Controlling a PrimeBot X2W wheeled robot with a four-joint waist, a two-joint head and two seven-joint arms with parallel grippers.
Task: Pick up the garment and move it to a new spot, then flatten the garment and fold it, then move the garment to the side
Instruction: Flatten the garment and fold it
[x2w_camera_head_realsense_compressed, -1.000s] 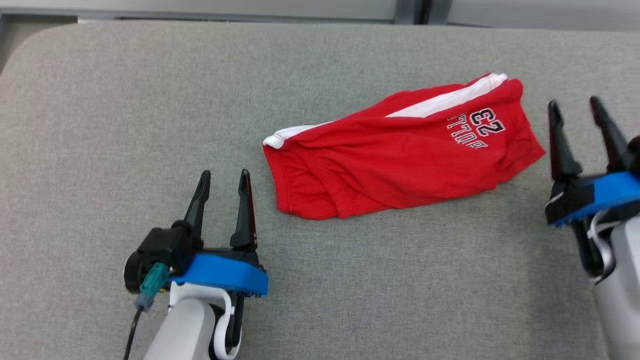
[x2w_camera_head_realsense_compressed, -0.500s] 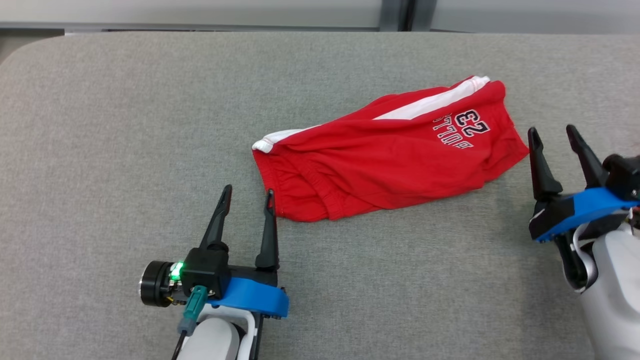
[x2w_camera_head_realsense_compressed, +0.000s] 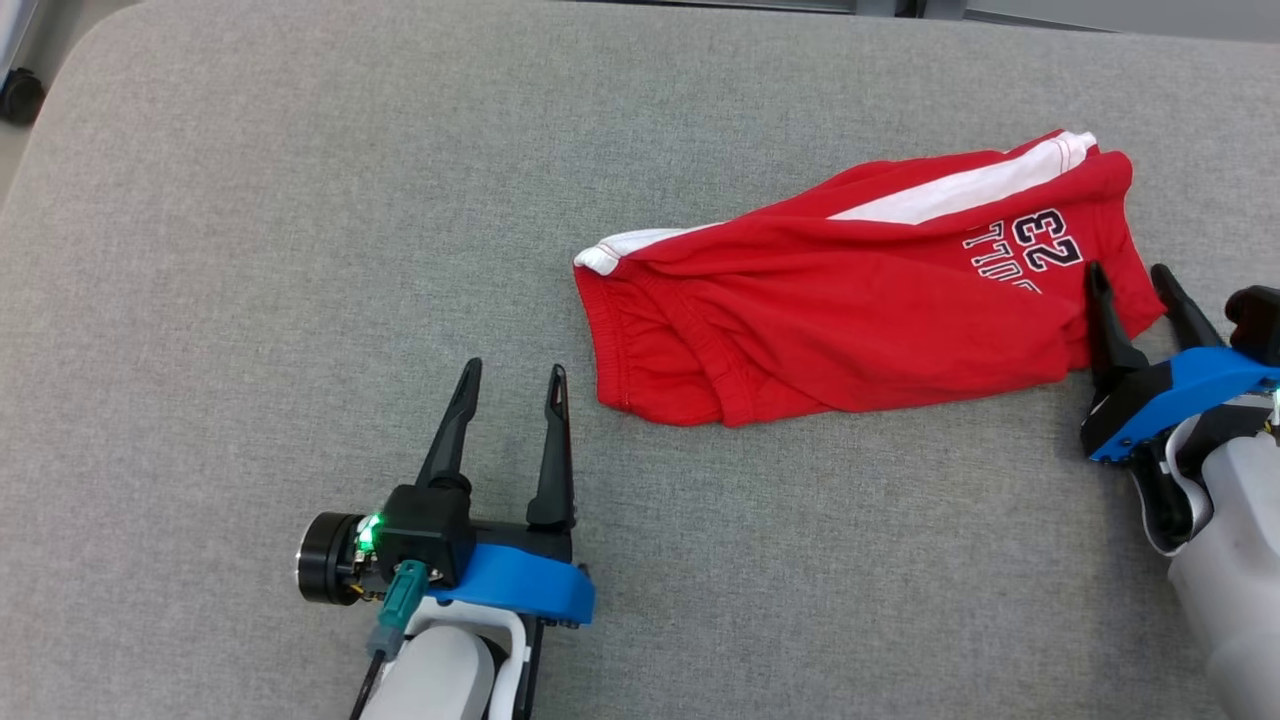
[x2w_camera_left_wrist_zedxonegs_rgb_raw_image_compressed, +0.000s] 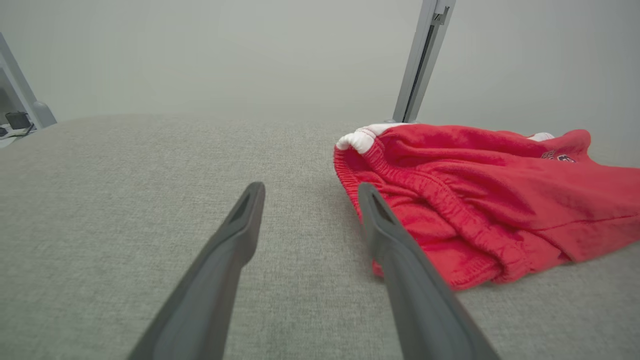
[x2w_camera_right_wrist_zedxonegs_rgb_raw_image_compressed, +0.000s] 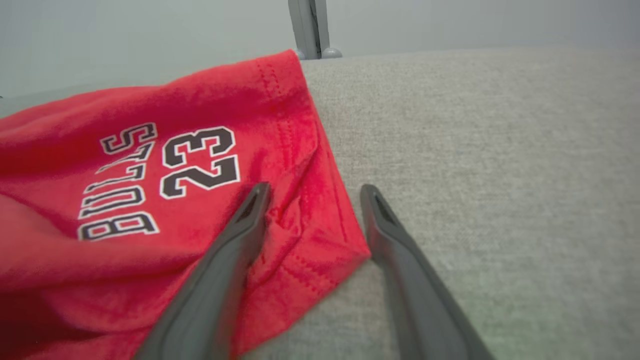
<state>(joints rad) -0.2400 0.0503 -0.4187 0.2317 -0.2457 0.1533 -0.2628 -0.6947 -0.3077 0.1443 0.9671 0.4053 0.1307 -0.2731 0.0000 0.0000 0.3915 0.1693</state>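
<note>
Grey fabric covered the worktop (x2w_camera_head_realsense_compressed: 250, 250). The left end effector (x2w_camera_head_realsense_compressed: 513, 368), fingers apart, sat just beside the waistband of the red shorts (x2w_camera_head_realsense_compressed: 850, 310), which lay crumpled toward the right edge; the right end effector (x2w_camera_head_realsense_compressed: 1128, 270), fingers also apart, straddled their hem corner.

Black number 23 (x2w_camera_right_wrist_zedxonegs_rgb_raw_image_compressed: 200, 160) with a white outline, on one leg of the red shorts (x2w_camera_right_wrist_zedxonegs_rgb_raw_image_compressed: 50, 270), black word BULLS (x2w_camera_right_wrist_zedxonegs_rgb_raw_image_compressed: 117, 185) just beside it, both sideways in the head view, near the grey table's (x2w_camera_head_realsense_compressed: 300, 250) right edge
</note>
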